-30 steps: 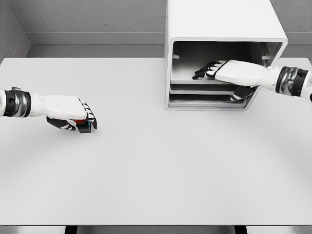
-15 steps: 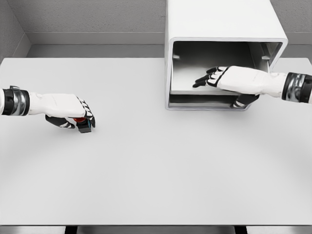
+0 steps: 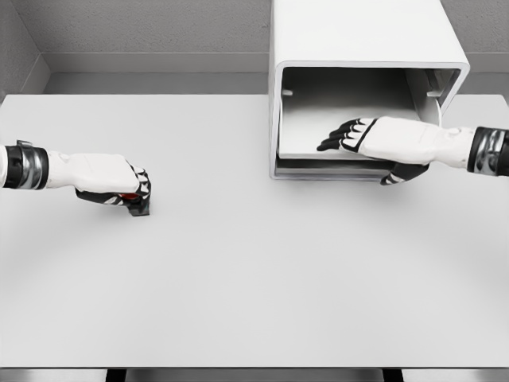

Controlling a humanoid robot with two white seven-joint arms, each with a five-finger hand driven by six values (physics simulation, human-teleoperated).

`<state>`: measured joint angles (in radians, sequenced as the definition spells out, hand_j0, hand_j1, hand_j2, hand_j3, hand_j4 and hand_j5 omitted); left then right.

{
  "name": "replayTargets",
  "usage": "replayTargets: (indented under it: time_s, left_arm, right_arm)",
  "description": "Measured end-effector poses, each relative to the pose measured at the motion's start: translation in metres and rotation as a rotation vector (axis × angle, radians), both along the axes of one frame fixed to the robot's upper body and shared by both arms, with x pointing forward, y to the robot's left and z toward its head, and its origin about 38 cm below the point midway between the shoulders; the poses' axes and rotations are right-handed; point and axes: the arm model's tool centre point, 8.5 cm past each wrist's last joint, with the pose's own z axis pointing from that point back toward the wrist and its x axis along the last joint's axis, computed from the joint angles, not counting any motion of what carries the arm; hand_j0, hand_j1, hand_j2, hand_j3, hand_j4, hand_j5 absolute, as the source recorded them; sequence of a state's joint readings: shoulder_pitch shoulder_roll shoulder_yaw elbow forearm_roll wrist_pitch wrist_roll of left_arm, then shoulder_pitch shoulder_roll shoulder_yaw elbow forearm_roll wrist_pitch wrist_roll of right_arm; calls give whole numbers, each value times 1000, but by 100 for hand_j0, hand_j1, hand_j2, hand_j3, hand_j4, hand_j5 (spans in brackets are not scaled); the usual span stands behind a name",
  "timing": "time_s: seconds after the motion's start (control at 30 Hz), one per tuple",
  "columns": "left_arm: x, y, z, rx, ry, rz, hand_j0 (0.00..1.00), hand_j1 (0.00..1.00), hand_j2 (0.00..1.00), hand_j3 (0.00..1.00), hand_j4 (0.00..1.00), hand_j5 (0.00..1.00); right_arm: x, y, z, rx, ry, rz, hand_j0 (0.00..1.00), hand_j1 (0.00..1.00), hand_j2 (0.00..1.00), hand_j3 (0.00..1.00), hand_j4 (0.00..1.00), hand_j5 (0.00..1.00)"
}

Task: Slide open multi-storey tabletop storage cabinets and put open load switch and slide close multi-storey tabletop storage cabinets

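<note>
Since the earlier frames, the upper drawer (image 3: 318,131) has slid further out of the cabinet (image 3: 362,48), drawn toward the lower edge of the frame by the right hand (image 3: 382,142), while the left hand (image 3: 107,179) has closed tighter around the load switch (image 3: 137,203) and barely shifted.

At the left middle of the frame, the left arm lies level across the white table (image 3: 254,278), forearm pointing right. Its fingers are curled down over the small dark switch, which shows a red patch and sits on the tabletop under the fingertips, well apart from the cabinet.

In the upper right, the white cabinet stands at the table's far edge with its front facing the camera. The right arm reaches in from the right edge, pointing left. That hand lies palm-down on the drawer's front edge, fingers (image 3: 338,139) extended over the pale drawer floor and the thumb (image 3: 402,173) hooked beneath the lip, so it pinches the drawer front. A lower tier shows as a thin dark slot under the drawer.
</note>
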<state>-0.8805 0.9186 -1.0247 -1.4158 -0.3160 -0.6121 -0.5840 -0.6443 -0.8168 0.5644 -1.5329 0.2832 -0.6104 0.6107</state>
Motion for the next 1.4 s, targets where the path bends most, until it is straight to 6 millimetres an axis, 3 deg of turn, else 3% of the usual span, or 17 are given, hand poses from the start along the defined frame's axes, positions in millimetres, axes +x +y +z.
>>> replayTargets:
  time_s: [0.43, 0.67, 1.0, 1.2, 1.27, 1.4]
  left_arm:
    - [3, -7, 22, -7, -49, -28, 38, 38, 38, 38, 38, 38]
    - [3, -25, 55, -27, -125, -89, 38, 38, 38, 38, 38, 38]
    - [6, -42, 87, -90, -174, -127, 38, 38, 38, 38, 38, 38]
    - [12, -55, 126, -166, -219, -152, 38, 38, 38, 38, 38, 38]
    - [12, -62, 127, -185, -214, -165, 38, 38, 38, 38, 38, 38]
    - [14, -71, 142, -213, -231, -184, 38, 38, 38, 38, 38, 38]
  right_arm:
    - [-19, -8, 2, -1, -13, 8, 100, 100, 100, 100, 100, 100]
    - [-23, -11, 12, -4, -39, 9, 100, 100, 100, 100, 100, 100]
    - [-36, -12, 7, -17, -30, 22, 100, 100, 100, 100, 100, 100]
    - [-42, -11, 8, -18, -30, 28, 100, 100, 100, 100, 100, 100]
    - [-46, -16, 1, -18, -14, 16, 100, 100, 100, 100, 100, 100]
    - [-46, -28, 18, 6, -53, -10, 100, 100, 100, 100, 100, 100]
